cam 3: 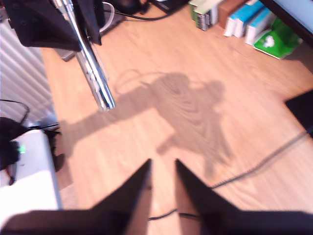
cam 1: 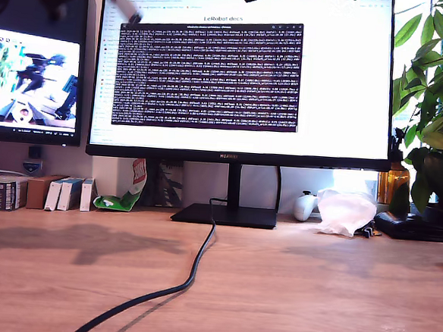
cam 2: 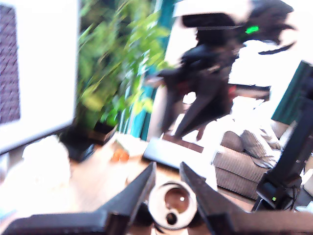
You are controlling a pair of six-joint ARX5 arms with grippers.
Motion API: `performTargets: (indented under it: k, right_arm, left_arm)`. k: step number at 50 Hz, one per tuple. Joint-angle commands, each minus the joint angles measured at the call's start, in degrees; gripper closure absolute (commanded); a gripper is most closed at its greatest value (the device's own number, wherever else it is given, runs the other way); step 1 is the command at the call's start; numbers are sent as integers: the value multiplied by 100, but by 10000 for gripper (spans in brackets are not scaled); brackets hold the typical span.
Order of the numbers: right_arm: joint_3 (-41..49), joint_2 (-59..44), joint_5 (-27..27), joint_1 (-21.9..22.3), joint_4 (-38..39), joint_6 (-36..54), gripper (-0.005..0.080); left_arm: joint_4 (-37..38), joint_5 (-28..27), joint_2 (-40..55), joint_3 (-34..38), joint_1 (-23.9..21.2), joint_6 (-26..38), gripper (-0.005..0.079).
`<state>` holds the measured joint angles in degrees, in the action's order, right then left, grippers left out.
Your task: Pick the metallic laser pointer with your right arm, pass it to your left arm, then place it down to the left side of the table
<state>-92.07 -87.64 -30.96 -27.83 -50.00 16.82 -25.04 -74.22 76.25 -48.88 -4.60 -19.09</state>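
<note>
Pinching the metallic laser pointer (cam 2: 172,203) in my first gripper (cam 2: 167,165). Holding the fingers of my second gripper (cam 3: 162,161) slightly parted over the table (cam 3: 146,58).

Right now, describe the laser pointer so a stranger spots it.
Find the big monitor; my first gripper hangs at its upper corner on the exterior view's left. The metallic laser pointer slants from its jaws: a shiny silver rod, unlike the black cable below.

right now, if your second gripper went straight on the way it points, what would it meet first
Probably the bare table, in the shadowed patch ahead of my second gripper. The laser pointer sits off that line, though depth is unclear.
</note>
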Motion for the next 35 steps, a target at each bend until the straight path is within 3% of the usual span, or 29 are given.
performTargets:
  k: [1, 13, 24, 35]
  right_arm:
    - [-31, 61, 122, 105, 44, -57, 765]
    - [-31, 61, 214, 160, 103, -608, 765]
    - [-15, 59, 1775, 339, 140, -748, 765]
    - [356, 72, 2358, 702, 446, -750, 765]
  left_arm:
    - [348, 136, 35, -37, 68, 367, 767]
    - [2041, 1364, 35, -37, 122, 1475, 767]
    - [2964, 2232, 35, -37, 94, 2022, 766]
    - [3248, 2675, 24, -39, 94, 2116, 766]
